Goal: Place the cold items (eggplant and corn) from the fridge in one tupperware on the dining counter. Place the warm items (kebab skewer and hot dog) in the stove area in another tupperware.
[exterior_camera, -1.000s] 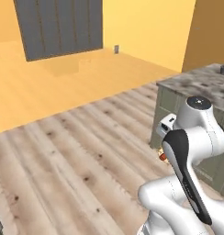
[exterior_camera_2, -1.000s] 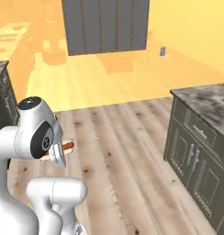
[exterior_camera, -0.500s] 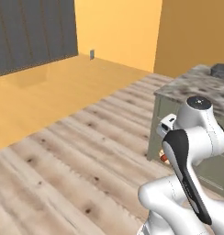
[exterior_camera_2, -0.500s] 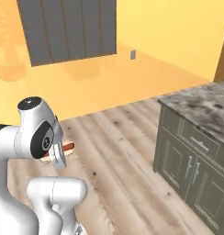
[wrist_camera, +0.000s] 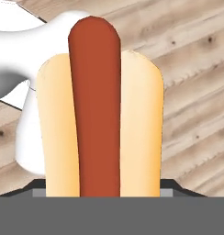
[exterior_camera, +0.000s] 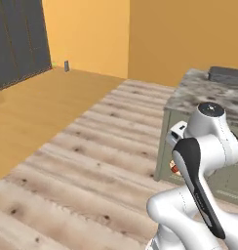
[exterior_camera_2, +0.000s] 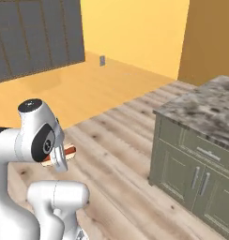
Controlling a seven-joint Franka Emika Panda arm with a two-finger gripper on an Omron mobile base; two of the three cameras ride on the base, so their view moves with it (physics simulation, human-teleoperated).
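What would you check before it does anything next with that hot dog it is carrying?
1. Hot dog held in the end effector: ok, it fills the hand view and sticks out beside the arm in the right base view.
2. Hot dog whole, sausage in bun: ok.
3. Floor ahead free of obstacles: ok.
4. Clearance from the counter and its cabinet doors: ok, apart.
5. Container to drop it into in sight: cannot tell.
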